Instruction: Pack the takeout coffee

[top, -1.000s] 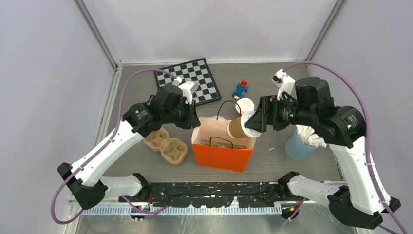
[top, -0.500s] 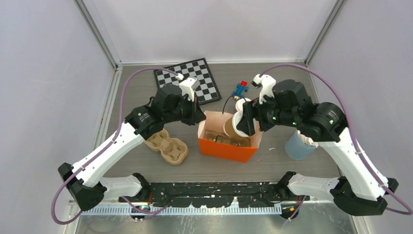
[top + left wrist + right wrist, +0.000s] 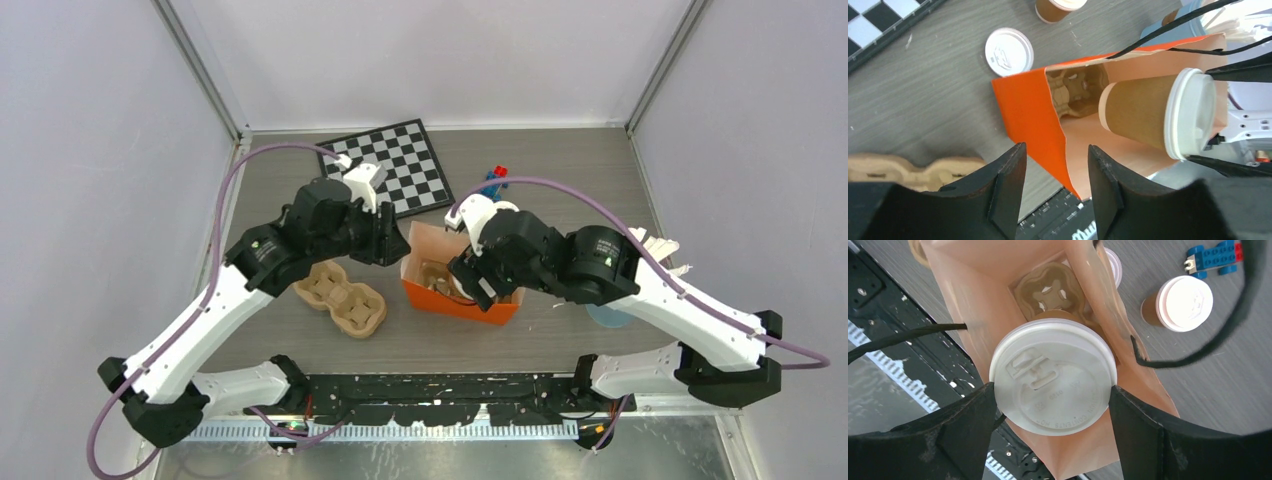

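Note:
My right gripper (image 3: 1052, 390) is shut on a takeout coffee (image 3: 1053, 377), a brown cup with a white lid. It holds the cup lid-up in the mouth of the orange paper bag (image 3: 455, 300), above a pulp cup tray (image 3: 1048, 292) on the bag's floor. In the left wrist view the same cup (image 3: 1140, 112) shows inside the bag (image 3: 1028, 115). My left gripper (image 3: 1055, 170) is open at the bag's left wall (image 3: 392, 243), which lines up with the gap between its fingers. A second lidded coffee (image 3: 1180, 302) stands on the table behind the bag.
A second pulp tray (image 3: 340, 297) lies left of the bag. A loose white lid (image 3: 1009, 51) rests on the table behind the bag. The chessboard (image 3: 395, 165) and a blue toy (image 3: 1215, 255) are at the back. A pale blue tumbler (image 3: 608, 316) shows under my right arm.
My right gripper swung left and down, bringing the cup from above the bag into its mouth. My left gripper opened off the bag's wall. The bag shifted slightly back.

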{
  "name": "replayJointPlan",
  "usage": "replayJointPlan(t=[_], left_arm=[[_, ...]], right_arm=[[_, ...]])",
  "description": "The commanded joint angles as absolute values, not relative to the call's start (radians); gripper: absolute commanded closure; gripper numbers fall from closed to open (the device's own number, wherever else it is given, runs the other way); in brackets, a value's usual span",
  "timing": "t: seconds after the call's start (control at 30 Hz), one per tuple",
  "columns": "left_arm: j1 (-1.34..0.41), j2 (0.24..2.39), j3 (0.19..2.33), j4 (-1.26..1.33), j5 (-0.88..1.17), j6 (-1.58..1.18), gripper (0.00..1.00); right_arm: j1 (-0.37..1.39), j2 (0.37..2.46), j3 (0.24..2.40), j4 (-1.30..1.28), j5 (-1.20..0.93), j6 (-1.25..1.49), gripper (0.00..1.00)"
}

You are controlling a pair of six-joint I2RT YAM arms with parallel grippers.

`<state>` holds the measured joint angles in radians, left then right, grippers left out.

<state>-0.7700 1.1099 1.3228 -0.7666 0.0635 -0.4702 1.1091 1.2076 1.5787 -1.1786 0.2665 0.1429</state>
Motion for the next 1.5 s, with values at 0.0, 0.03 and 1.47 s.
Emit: replayJointPlan(t=[0.0,0.03,1.47], left_arm=[[-0.765,1.047,1.368,-0.918,0.127,-0.546,0.46],[-0.765,1.049,1.362,-0.934,0.158,-0.561,0.44],[-0.767,1.081,1.223,-0.656,0.106,-0.376,0.57]], right_arm=[[1.202,1.197,1.563,-1.136,0.436,0.103,0.30],[1.219,1.199,1.559,-1.132,0.454,0.098,0.30],[1.398,1.203,1.408,-1.052,0.509,0.093,0.32]])
